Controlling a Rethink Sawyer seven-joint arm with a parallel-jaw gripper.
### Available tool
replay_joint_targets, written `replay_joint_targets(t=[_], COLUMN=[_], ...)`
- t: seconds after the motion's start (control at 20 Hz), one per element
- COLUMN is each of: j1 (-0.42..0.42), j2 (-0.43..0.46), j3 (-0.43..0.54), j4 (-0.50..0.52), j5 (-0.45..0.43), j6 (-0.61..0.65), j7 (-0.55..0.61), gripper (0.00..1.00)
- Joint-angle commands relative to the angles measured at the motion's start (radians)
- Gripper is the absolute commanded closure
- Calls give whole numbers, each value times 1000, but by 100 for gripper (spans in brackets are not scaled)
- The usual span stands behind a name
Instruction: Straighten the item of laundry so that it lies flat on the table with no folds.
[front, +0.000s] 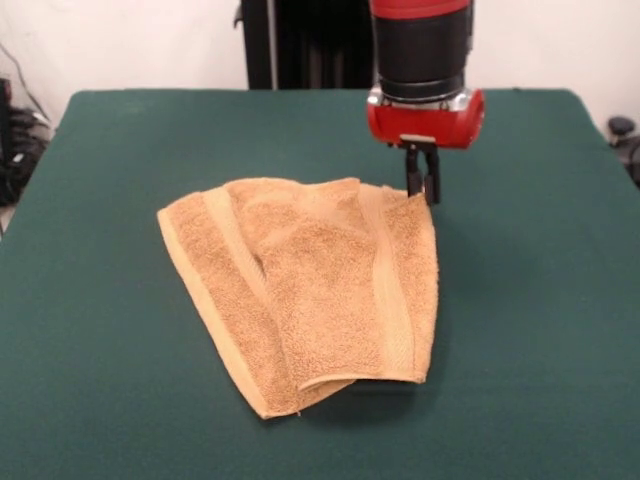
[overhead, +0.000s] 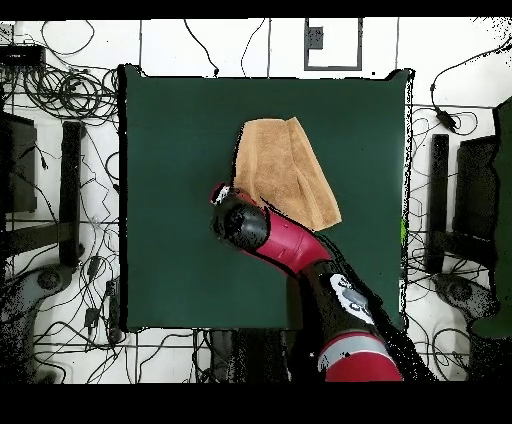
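Note:
The item of laundry (front: 310, 285), an orange-tan towel, lies folded on the green table (front: 530, 300), with one half doubled over the other so both woven bands show. My gripper (front: 422, 190) hangs straight down at the towel's far right corner. Its fingers (front: 414, 175) stand close together, pinching the corner, which lifts slightly toward them. From overhead the towel (overhead: 285, 170) sits in the upper middle of the table (overhead: 170, 130), and the arm's wrist (overhead: 238, 220) covers the gripper at the towel's lower left corner.
The red and black arm (overhead: 300, 250) crosses the table from the bottom edge. Cables and stands (overhead: 60, 200) surround the table on the floor. Green cloth stretches wide on every side of the towel.

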Motion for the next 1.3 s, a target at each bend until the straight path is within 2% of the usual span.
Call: replay_joint_targets(t=[0.05, 0.2, 0.5, 0.95, 1.3], j1=[39, 51, 22, 72, 57], j2=[58, 54, 43, 26, 22], j3=[114, 125, 209, 221, 292], j4=[27, 35, 90, 98, 113], j5=[79, 99, 122, 190, 206], j6=[3, -3, -49, -82, -128], j7=[256, 275, 299, 354, 399], gripper=[100, 100, 100, 100, 100])
